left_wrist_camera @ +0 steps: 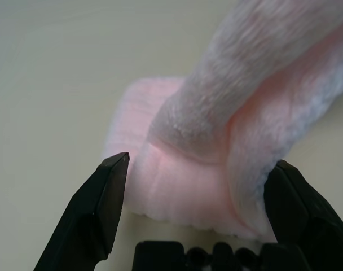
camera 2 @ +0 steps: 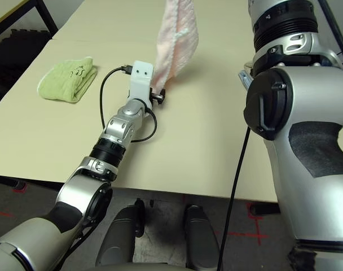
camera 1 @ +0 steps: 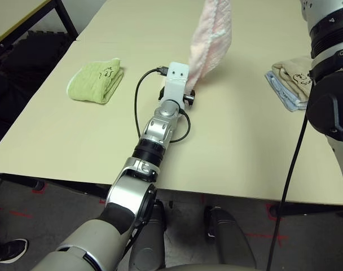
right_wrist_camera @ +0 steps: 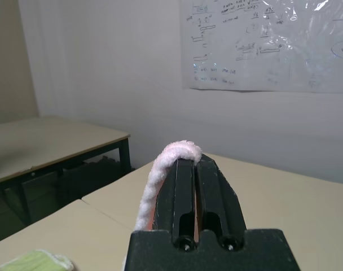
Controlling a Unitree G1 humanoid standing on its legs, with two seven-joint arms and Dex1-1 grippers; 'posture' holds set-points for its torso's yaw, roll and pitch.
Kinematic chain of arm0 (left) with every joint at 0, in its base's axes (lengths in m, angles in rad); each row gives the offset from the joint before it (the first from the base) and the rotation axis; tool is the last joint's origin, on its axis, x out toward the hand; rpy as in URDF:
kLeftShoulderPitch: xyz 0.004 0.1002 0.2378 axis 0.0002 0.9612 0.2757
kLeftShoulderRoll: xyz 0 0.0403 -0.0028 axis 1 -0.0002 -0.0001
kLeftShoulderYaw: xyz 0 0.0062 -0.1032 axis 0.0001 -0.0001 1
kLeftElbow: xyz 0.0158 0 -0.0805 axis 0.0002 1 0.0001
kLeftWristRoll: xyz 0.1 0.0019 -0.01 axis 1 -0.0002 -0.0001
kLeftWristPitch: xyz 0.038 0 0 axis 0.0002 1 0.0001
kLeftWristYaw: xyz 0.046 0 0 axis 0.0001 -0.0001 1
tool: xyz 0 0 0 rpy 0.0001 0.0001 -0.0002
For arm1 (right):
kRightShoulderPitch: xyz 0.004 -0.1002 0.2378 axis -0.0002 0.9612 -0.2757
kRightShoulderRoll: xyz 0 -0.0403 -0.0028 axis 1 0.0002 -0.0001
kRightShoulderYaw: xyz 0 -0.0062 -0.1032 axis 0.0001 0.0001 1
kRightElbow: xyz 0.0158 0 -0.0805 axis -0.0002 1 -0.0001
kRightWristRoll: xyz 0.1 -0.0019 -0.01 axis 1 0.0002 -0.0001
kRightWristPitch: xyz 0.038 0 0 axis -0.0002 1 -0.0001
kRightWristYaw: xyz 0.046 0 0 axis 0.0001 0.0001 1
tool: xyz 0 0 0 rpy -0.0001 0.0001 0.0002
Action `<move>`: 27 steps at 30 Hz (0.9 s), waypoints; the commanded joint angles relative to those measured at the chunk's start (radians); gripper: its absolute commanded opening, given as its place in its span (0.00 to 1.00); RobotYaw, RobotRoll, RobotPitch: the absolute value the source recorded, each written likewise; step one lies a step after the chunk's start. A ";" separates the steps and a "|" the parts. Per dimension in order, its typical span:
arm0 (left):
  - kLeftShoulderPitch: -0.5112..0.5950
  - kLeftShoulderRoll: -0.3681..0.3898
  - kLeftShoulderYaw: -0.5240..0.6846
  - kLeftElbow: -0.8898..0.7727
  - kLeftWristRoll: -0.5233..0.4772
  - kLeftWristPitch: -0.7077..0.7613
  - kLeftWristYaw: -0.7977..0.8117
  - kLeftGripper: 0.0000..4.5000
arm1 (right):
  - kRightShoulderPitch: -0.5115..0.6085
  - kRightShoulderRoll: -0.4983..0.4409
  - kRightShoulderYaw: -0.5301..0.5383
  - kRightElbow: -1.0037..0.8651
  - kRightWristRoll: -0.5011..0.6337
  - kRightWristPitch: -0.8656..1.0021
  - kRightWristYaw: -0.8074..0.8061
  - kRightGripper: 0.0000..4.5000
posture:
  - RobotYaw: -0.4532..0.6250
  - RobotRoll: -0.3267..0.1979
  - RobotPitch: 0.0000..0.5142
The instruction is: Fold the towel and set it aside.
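- Nearest me, over the front half of the desk (camera 1: 239,147), my left arm reaches forward and its left gripper (left_wrist_camera: 197,169) sits low, just above the surface — jaws spread wide, holding nothing.
- Between those open jaws lies the bottom end of the towel (camera 1: 210,39), the pale pink terry cloth; its lowest fold rests on or just over the desk, and in the left wrist view neither finger looks pressed into it yet.
- From there the towel rises in a narrow hanging drape to my right gripper (right_wrist_camera: 195,169), held high above the desk with its jaws shut tight on the towel's upper edge — a loop of pink sticks out past the fingertips.
- My read: this is the fold itself, barely begun — one end held up, the free end about to be caught.
- Next I would close the left jaws on that lower end, taking the full thickness and not only the white edging, then bring the two ends together.
- Further out, a light green folded towel (camera 1: 96,81) lies at my left, and beige and blue folded towels (camera 1: 289,81) at my right; either side could take the finished fold.
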 commanded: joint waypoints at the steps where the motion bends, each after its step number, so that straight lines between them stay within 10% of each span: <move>1: -0.007 -0.059 0.007 0.013 -0.002 0.026 0.041 1.00 | -0.022 -0.002 -0.007 0.008 0.006 -0.016 -0.006 0.01 | 0.42 0.62 0.39; 17: 0.248 0.309 -0.029 -0.344 0.017 0.202 -0.279 1.00 | -0.009 -0.042 -0.005 0.014 -0.001 -0.027 -0.021 0.01 | 0.43 0.62 0.40; 27: 0.258 0.320 -0.026 -0.429 -0.036 0.252 -0.400 1.00 | -0.015 -0.041 -0.001 0.017 -0.004 -0.029 -0.023 0.01 | 0.43 0.62 0.40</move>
